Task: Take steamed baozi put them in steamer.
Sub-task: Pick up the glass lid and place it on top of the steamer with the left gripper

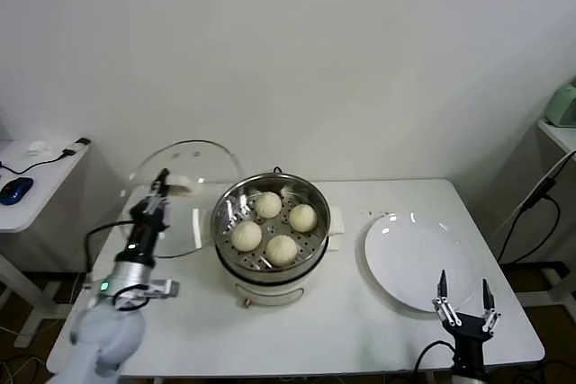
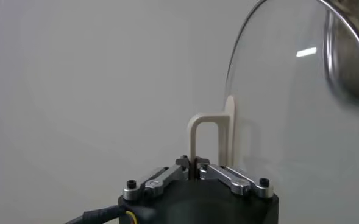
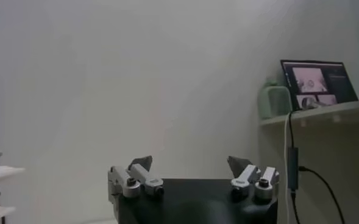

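My left gripper (image 1: 160, 184) is clamped on the white handle of the round glass lid (image 1: 193, 168). Just beside it, four cream-white steamed baozi (image 1: 268, 204) sit in the shiny steel steamer (image 1: 270, 263). I should lower the lid level, centred. My right gripper (image 1: 464, 299) waits wide, empty.

4 steamed baozi (image 1: 268, 204) (image 1: 302, 218) (image 1: 247, 236) (image 1: 282, 249) in 1 steamer (image 1: 270, 263); 1 glass lid (image 1: 184, 188); 1 white plate (image 1: 418, 258); 2 pincers, left (image 1: 162, 176) and right (image 1: 464, 297); 1 surface (image 1: 360, 330).

light: bright, even, soft overhead
glare: on glass lid (image 1: 184, 188), plate (image 1: 416, 260)
shadows: faint
blur: steamer (image 2: 353, 52) edge, left wrist view
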Motion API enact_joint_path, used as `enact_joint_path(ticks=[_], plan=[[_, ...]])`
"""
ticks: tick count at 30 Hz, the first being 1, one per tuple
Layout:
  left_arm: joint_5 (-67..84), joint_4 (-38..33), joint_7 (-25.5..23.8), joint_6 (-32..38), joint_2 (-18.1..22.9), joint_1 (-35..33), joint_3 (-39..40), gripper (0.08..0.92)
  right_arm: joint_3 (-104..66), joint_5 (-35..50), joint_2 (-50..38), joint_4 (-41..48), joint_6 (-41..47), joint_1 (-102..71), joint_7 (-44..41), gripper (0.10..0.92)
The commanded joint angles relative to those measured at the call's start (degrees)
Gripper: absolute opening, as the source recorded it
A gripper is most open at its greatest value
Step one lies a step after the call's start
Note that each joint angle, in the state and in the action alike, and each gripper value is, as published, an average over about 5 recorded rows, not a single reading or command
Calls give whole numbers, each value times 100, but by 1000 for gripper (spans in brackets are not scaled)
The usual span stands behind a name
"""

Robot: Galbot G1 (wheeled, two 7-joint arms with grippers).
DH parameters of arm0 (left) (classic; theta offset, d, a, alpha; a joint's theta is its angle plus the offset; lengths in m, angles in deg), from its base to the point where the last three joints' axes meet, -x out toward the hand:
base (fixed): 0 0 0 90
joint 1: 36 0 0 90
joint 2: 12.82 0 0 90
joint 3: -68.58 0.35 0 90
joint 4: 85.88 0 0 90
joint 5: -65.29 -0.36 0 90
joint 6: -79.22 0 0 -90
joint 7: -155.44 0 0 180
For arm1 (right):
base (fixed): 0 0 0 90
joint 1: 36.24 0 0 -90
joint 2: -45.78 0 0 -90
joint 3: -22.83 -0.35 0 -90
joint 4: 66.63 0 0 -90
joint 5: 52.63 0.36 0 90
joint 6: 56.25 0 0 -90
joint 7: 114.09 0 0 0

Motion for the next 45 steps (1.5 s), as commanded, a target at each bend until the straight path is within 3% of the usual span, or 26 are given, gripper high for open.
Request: enact_joint_path(ticks=[1, 9, 14, 45], plan=[[60, -601, -1339, -1394, 54, 1588, 2898, 139, -145, 55, 8, 46, 7, -7, 20, 823], [-994, -342, -2412, -1412, 169, 1785, 2990, 139, -201, 106, 81, 128, -62, -18, 4, 823], [-1464, -239, -2681, -1486, 310, 1690, 2944, 139, -210, 98, 111, 142, -82, -10, -6, 823], [-2031, 391, -2333, -1915, 1020, 1311, 2585, 139, -156, -42, 122, 296, -156, 36, -45, 823]])
